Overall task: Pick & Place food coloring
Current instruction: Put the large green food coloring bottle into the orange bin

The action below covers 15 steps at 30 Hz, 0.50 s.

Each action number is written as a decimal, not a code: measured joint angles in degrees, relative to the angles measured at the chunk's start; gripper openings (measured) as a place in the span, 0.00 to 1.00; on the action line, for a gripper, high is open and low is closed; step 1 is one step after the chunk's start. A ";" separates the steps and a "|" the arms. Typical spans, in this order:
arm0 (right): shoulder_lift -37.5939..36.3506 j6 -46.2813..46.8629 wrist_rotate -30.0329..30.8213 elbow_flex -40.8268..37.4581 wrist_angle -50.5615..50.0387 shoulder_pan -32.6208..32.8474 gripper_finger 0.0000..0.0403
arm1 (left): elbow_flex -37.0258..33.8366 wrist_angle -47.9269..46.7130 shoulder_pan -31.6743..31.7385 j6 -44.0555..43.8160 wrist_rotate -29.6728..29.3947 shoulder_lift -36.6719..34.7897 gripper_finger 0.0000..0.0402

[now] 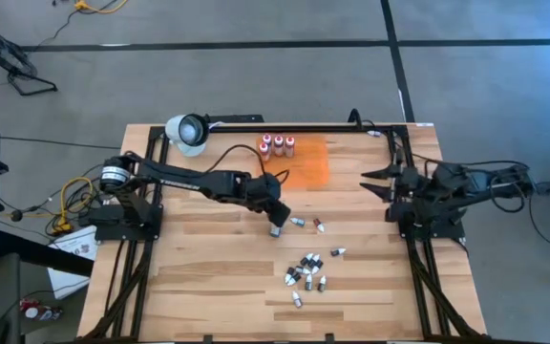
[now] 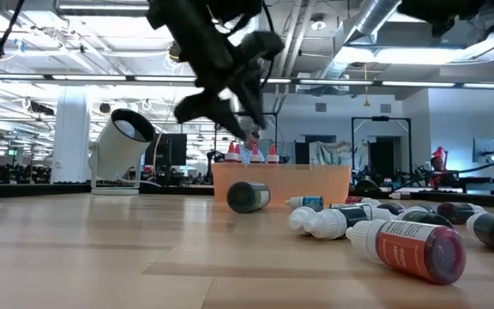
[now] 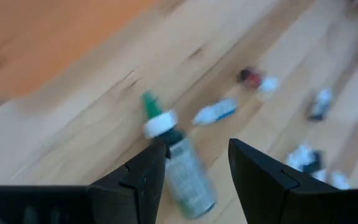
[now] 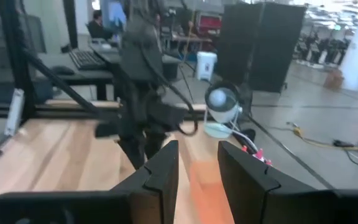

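Note:
A green food coloring bottle (image 3: 185, 174) with a white cap lies on its side on the wooden table, just under my left gripper (image 3: 196, 144). That gripper hangs open above it, near the table's middle (image 1: 275, 220), fingers slanting down, one on each side of the bottle and clear of it. Four red-capped bottles (image 1: 277, 145) stand on the orange mat (image 1: 308, 164). Two small bottles (image 1: 297, 222) (image 1: 319, 225) lie beside the gripper, and several more lie in a cluster (image 1: 306, 272) nearer the front. My right gripper (image 1: 370, 180) waits open at the right side, pointing level across the table.
A white round lamp (image 1: 187, 132) sits at the far left corner, with a black rail (image 1: 294, 124) along the far edge. In the low view a red bottle (image 2: 414, 249) lies close to the front among other bottles.

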 joint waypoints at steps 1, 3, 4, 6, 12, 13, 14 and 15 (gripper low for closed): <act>-0.53 -0.01 0.19 0.01 0.11 0.79 0.26 | 0.13 0.40 -0.10 -0.21 -0.42 0.83 0.42; -1.79 -0.55 0.24 -0.02 -0.20 2.03 0.26 | 0.77 0.83 -0.13 -0.30 -0.65 2.79 0.42; -1.92 -0.94 0.28 -0.07 -0.33 2.66 0.26 | 1.37 0.16 -0.17 -0.14 -0.69 3.63 0.42; -2.19 -1.40 0.31 0.05 -0.15 3.66 0.26 | 3.03 0.25 -0.17 0.21 -0.67 5.48 0.42; -2.29 -3.05 0.30 0.00 -0.14 4.92 0.26 | 8.27 -4.37 -0.24 1.63 -0.37 10.69 0.42; -2.29 -3.13 0.29 0.00 -0.11 4.94 0.26 | 9.10 -5.21 -0.28 1.71 -0.59 11.19 0.42; -2.29 -3.19 0.28 0.00 -0.09 4.89 0.26 | 9.77 -6.26 -0.28 2.27 -0.77 11.43 0.42; -2.29 -3.25 0.28 0.00 -0.12 4.89 0.26 | 9.96 -7.07 -0.32 2.67 -1.01 11.46 0.42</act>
